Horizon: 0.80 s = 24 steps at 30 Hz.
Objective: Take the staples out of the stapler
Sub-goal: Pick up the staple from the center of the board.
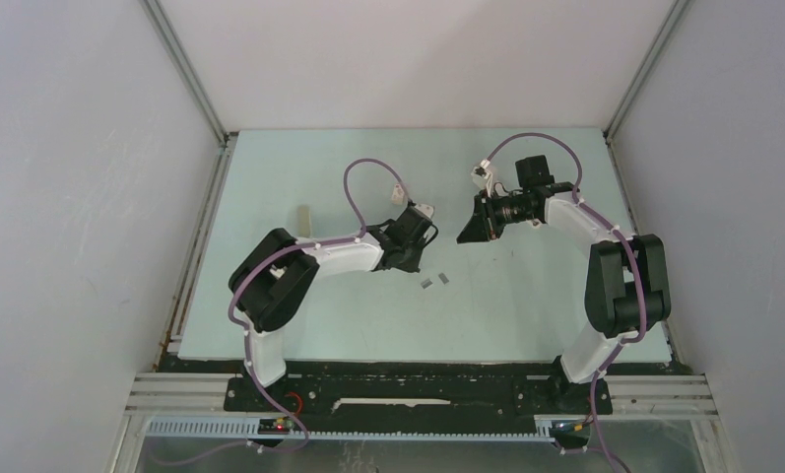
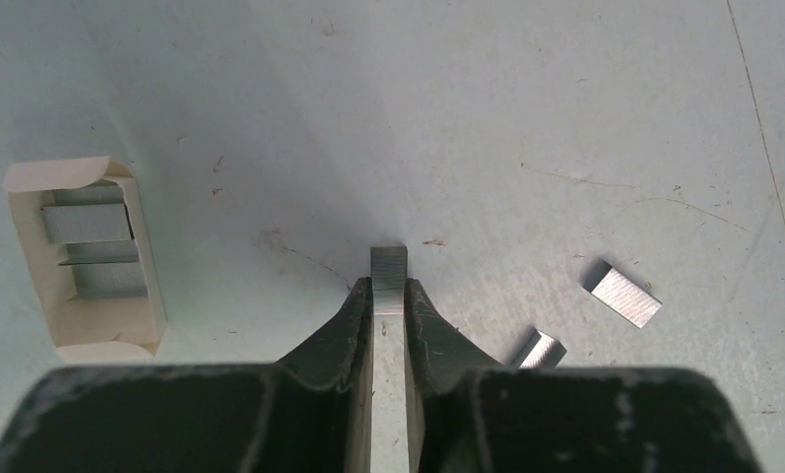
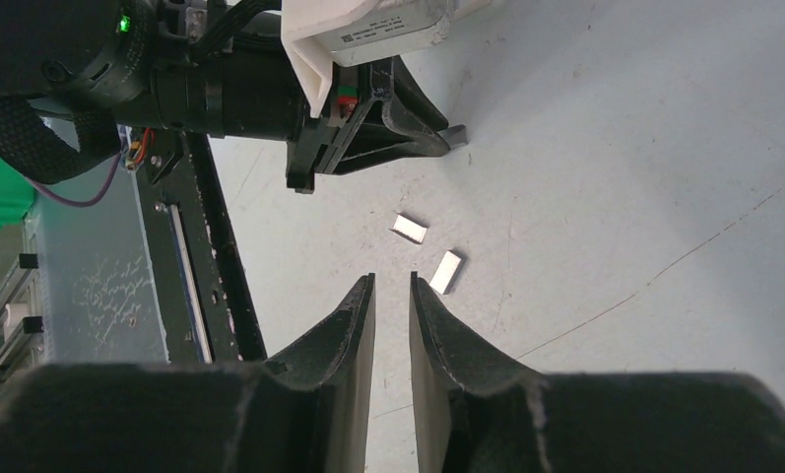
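As the left end effector [image 2: 389,289] clamps a staple strip [image 2: 389,260], right end effector [image 3: 392,282] parted and empty, lifting seems next.

Straight ahead of my left hand [image 2: 389,289] the tabletop [image 2: 526,108] lay bare, a free way forward. The slot between its fingers was filled by a staple strip [image 2: 389,264]. To the left a white box [image 2: 83,258] stood well apart, leaving a broad lane. On the right a nearer loose strip [image 2: 538,350] lay just beside my finger and a farther loose strip [image 2: 621,294] near it, crowding that side. My right hand [image 3: 391,286] faced those two strips, and beyond them my left wrist [image 3: 221,94] barred the way; bare tabletop spread on the side away from the arm bases
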Each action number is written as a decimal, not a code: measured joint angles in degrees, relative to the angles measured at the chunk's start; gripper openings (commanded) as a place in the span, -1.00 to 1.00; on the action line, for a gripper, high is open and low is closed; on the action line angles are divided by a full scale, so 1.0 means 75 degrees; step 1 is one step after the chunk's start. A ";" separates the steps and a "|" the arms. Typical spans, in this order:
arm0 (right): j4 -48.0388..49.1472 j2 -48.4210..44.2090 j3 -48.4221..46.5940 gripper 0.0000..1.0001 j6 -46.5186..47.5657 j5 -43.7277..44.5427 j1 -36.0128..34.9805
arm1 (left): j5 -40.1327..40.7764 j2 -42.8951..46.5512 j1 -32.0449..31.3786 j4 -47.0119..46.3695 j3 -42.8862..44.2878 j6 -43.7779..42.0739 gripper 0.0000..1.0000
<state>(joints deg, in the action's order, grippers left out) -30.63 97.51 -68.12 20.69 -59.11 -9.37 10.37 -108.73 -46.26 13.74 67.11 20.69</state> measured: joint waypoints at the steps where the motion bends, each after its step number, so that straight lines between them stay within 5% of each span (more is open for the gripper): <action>1: 0.0000 0.0000 0.0000 -0.46 -0.0003 -0.0009 0.0000 | 0.0000 0.0000 0.0000 -0.0006 0.0000 0.0003 -0.88; 17: 0.0184 -0.0003 0.0000 -0.46 -0.0297 -0.0490 0.0003 | -0.1722 0.1247 0.0516 -0.1647 -0.1195 0.0516 -0.94; 24: 0.1061 -0.0032 0.0023 -0.45 -0.1390 -0.1035 0.0003 | -0.2748 0.1871 0.0962 -0.2891 -0.1903 0.1017 -0.94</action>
<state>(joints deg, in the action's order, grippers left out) -22.68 97.27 -67.94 10.26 -66.87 -9.34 -10.24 -94.70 -39.05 -7.94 52.84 28.32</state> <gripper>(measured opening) 0.273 0.164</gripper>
